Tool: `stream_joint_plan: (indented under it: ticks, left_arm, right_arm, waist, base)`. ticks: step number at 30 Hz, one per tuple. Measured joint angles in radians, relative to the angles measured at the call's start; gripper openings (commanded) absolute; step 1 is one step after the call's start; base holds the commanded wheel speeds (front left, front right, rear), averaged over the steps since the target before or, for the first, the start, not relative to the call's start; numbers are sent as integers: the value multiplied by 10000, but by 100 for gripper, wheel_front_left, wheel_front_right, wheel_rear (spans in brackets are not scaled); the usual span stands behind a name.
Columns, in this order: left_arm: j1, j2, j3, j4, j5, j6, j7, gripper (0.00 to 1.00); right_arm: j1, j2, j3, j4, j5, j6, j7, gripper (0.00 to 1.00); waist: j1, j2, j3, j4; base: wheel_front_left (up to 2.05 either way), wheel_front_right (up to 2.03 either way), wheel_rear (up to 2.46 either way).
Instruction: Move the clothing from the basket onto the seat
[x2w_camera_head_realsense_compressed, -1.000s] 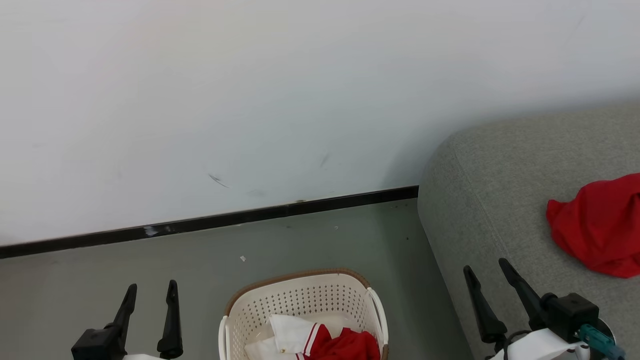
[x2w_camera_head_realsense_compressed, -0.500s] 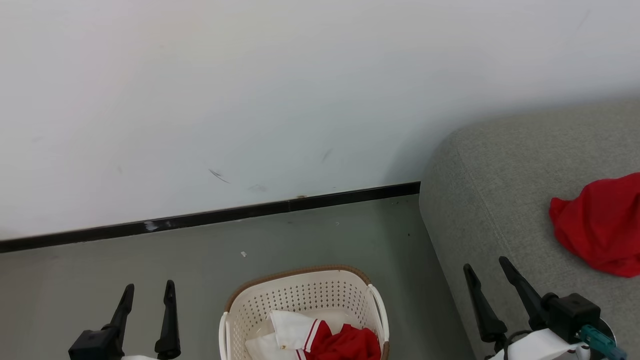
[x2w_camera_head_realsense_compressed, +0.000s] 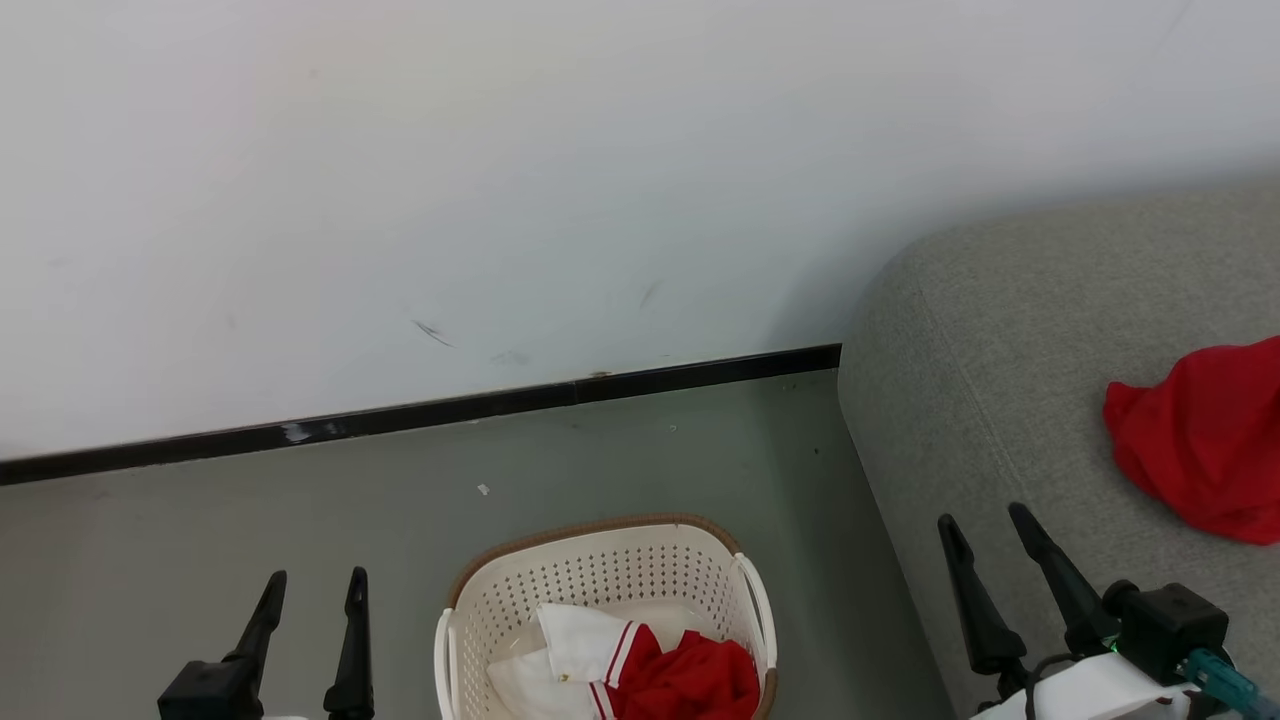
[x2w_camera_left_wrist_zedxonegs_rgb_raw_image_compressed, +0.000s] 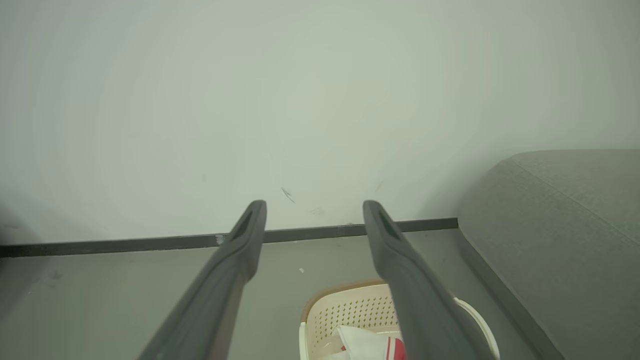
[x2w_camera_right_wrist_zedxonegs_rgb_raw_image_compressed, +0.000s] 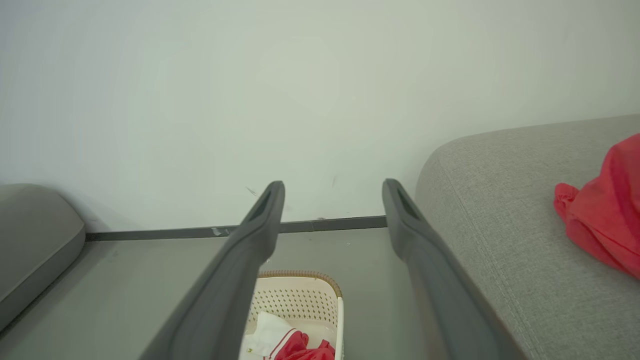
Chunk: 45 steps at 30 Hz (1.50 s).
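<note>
The cream basket (x2w_camera_head_realsense_compressed: 600, 572) stands on the floor at the bottom centre of the head view, holding a white piece with red stripes (x2w_camera_head_realsense_compressed: 580, 645) and a red garment (x2w_camera_head_realsense_compressed: 690, 680). Another red garment (x2w_camera_head_realsense_compressed: 1200, 440) lies on the grey seat (x2w_camera_head_realsense_compressed: 1000, 350) at the right. My left gripper (x2w_camera_head_realsense_compressed: 312, 582) is open, left of the basket and empty. My right gripper (x2w_camera_head_realsense_compressed: 985, 520) is open over the seat's near edge, empty. The wrist views show the basket (x2w_camera_left_wrist_zedxonegs_rgb_raw_image_compressed: 345, 310) (x2w_camera_right_wrist_zedxonegs_rgb_raw_image_compressed: 300, 295), the seat (x2w_camera_left_wrist_zedxonegs_rgb_raw_image_compressed: 575, 210) (x2w_camera_right_wrist_zedxonegs_rgb_raw_image_compressed: 500, 200) and the red garment on the seat (x2w_camera_right_wrist_zedxonegs_rgb_raw_image_compressed: 605, 210).
A white wall (x2w_camera_head_realsense_compressed: 500, 180) with a black skirting strip (x2w_camera_head_realsense_compressed: 420, 418) runs behind the basket. Grey-green floor (x2w_camera_head_realsense_compressed: 250, 520) spreads left of it. A second grey cushion edge (x2w_camera_right_wrist_zedxonegs_rgb_raw_image_compressed: 30, 240) shows at the far left of the right wrist view.
The head camera has tilted, so the whole picture has shifted up a little. The left gripper sits slightly further right in view. Both grippers stay open and empty.
</note>
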<state>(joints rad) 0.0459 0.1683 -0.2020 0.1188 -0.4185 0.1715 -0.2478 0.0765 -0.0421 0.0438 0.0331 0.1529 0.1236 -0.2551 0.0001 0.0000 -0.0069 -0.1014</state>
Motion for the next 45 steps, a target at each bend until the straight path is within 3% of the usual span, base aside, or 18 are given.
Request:
stream_joint_plan:
  ticks: [17, 45]
  left_arm:
    - [-1446, 215, -1214, 426, 765, -681, 727, 100]
    - [-4575, -347, -2880, 2387, 1848, -1668, 1856, 100]
  right_arm:
    - [-93, 12, -458, -548, -117, 0, 0, 100]
    - [-1627, 15, -625, -1522, -313, 0, 0, 100]
  waist:
    - [0, 0, 846, -91]
    - [0, 0, 3466, -807]
  base:
    - [0, 0, 0]
    - [0, 0, 0]
